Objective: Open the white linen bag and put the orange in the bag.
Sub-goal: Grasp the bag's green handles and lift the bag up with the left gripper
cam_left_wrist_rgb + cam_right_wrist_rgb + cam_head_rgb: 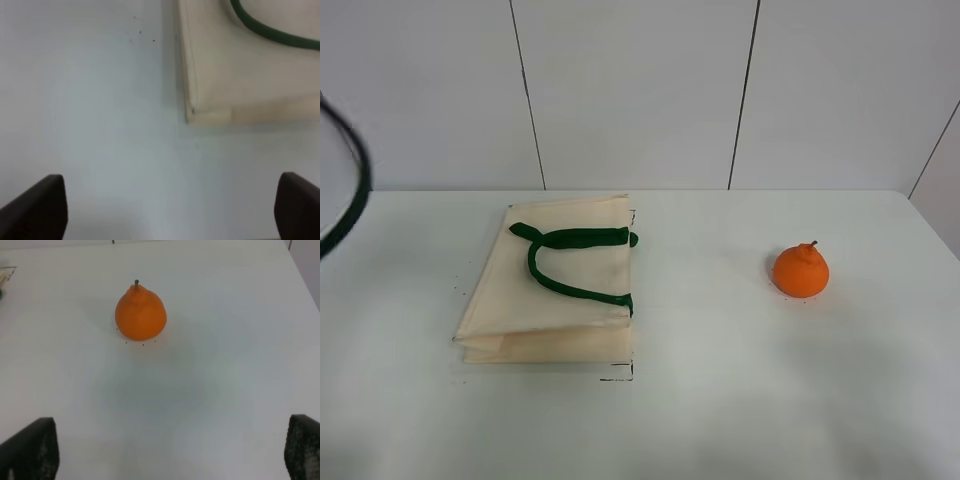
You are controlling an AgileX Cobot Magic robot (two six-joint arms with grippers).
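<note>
Item count: one white linen bag (520,300), one orange (801,271), two sets of fingers.

Left fingers (35,210): two dark tips visible, spread wide, released, nothing between them. One corner of the bag lies ahead of these fingers on the white tabletop (720,400), apart from both tips. The bag lies flat and folded. One dark green loop handle (570,290) is distinguishable on its upper face; whether a second handle lies stacked on it cannot be told.

Right fingers (30,450): two dark tips visible, spread wide, released, nothing between them. The orange sits upright on the tabletop, stem up, ahead of these fingers and well apart from both tips. A few dark specks (134,343) lie on the tabletop at its base.

The orange is well apart from the bag
</note>
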